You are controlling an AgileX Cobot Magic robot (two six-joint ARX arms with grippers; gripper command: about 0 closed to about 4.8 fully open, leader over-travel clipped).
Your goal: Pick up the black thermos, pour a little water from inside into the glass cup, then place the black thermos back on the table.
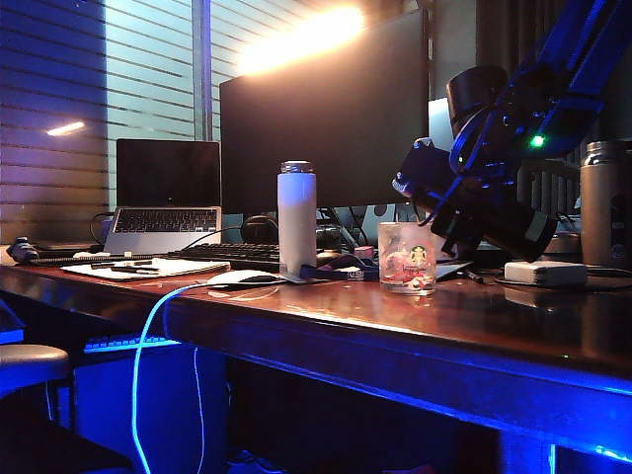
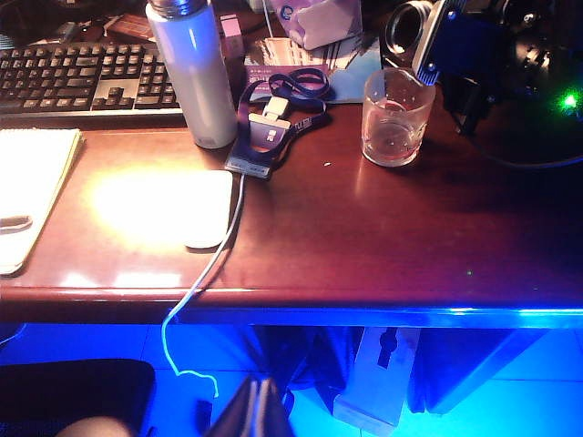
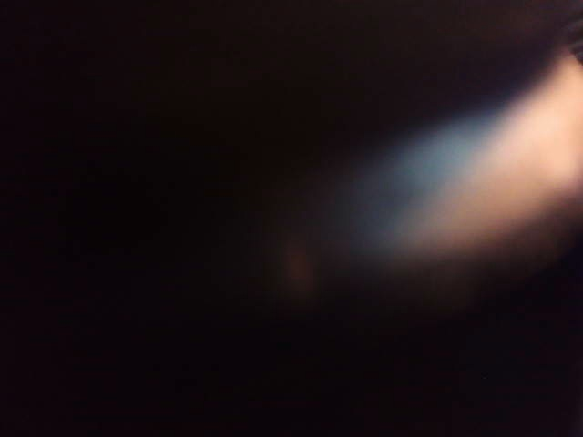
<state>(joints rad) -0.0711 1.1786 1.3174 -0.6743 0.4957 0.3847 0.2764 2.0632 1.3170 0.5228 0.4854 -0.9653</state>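
Only readable brand: the round green Starbucks logo on the glass cup (image 1: pixel 407 259), over a pink-red print. Lettering around the logo is too small to read. The black thermos (image 1: pixel 494 219) has a pale patch at its base end, with no text legible. The badge and lanyard (image 2: pixel 273 114) beyond the cup, toward the white bottle (image 1: pixel 296 217), carry print that is too blurred to read. The cup stands upright on the bench (image 2: pixel 392 237). The thermos is off the bench, tipped steeply toward level. Its shiny open rim sits just above and beside the cup's rim on the side away from the white bottle, and its base points away from the cup. Cannot tell if the rim touches the cup. The right gripper (image 1: pixel 459 193) is just above and beside the cup, and its fingers are clamped around the thermos body just behind the rim. The blue finger housing is visible right next to the mouth in the left wrist view. The right wrist view is only dark blur with a pale smear, so it adds nothing about the grip. The left gripper (image 2: pixel 257 410) hangs off the bench's blue-lit front edge, well apart from the cup on the near side. Its fingers (image 2: pixel 239 414) look pressed together and hold nothing. A tan metallic bottle (image 1: pixel 604 202) stands past the thermos, well apart from the cup.
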